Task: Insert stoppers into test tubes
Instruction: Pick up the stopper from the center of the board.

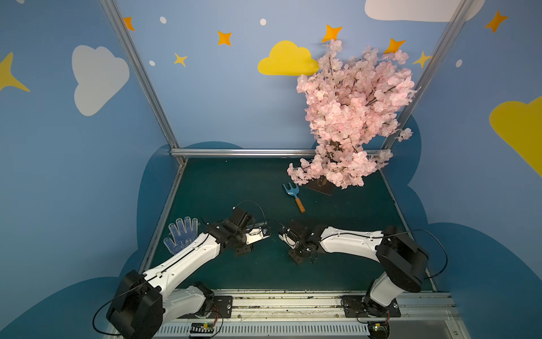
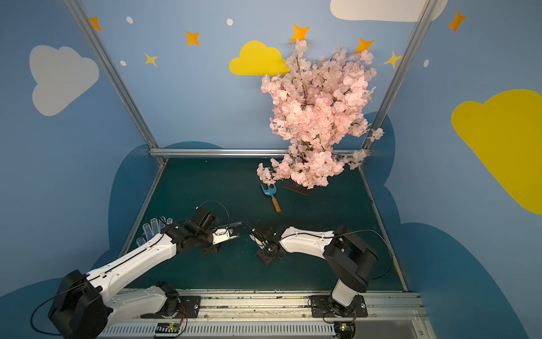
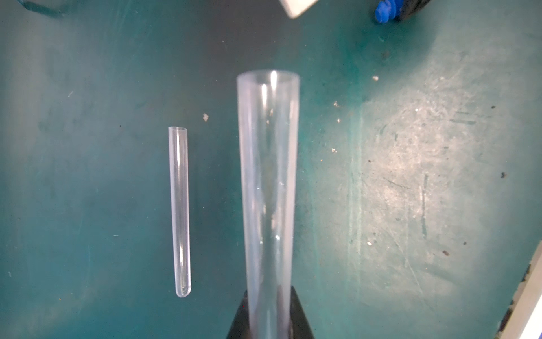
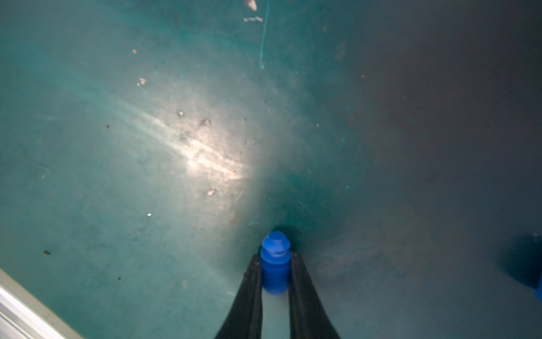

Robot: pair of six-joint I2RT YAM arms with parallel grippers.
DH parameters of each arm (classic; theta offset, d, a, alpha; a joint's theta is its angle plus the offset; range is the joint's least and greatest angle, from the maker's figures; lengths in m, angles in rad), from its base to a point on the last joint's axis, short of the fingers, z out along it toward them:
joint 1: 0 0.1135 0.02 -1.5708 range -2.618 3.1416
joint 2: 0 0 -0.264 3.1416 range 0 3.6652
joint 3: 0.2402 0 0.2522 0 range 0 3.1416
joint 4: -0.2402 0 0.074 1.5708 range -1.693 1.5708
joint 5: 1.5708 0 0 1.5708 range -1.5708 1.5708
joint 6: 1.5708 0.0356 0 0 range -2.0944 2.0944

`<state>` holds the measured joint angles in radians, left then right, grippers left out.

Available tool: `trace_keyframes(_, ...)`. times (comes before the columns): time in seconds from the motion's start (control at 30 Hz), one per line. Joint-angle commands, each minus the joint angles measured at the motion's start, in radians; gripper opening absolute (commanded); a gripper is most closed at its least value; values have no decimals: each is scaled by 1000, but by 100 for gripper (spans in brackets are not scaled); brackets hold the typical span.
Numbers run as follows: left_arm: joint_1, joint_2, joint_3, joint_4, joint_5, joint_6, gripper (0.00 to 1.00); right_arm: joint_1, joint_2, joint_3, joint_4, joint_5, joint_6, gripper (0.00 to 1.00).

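Right fingers (image 4: 305, 293) pinch a stopper (image 4: 275, 264), nose outward, at three o'clock of the tube (image 3: 268, 176) clamped in the left fingers (image 3: 297, 323), not yet lined up for insertion. A second tube (image 3: 179, 205) lies on the worktop (image 3: 410, 176).

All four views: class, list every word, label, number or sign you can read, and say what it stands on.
On the work glove: a small dark print on the back, too blurred to read.
On the held test tube, the lying test tube, the blue stopper and the garden fork: no markings seen.
Nothing else carries readable text.
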<state>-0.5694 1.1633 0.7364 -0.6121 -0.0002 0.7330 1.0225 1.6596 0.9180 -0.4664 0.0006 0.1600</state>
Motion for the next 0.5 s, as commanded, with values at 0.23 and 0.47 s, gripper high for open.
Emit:
trace_keyframes(0.23, -8, -77, -47, 72, 2, 66, 3, -35, -125, -37, 20, -123, -5, 14)
trace_keyframes(0.47, -48, -171, -103, 166, 43, 201, 3, -103, -273, -64, 15, -375, -17, 15)
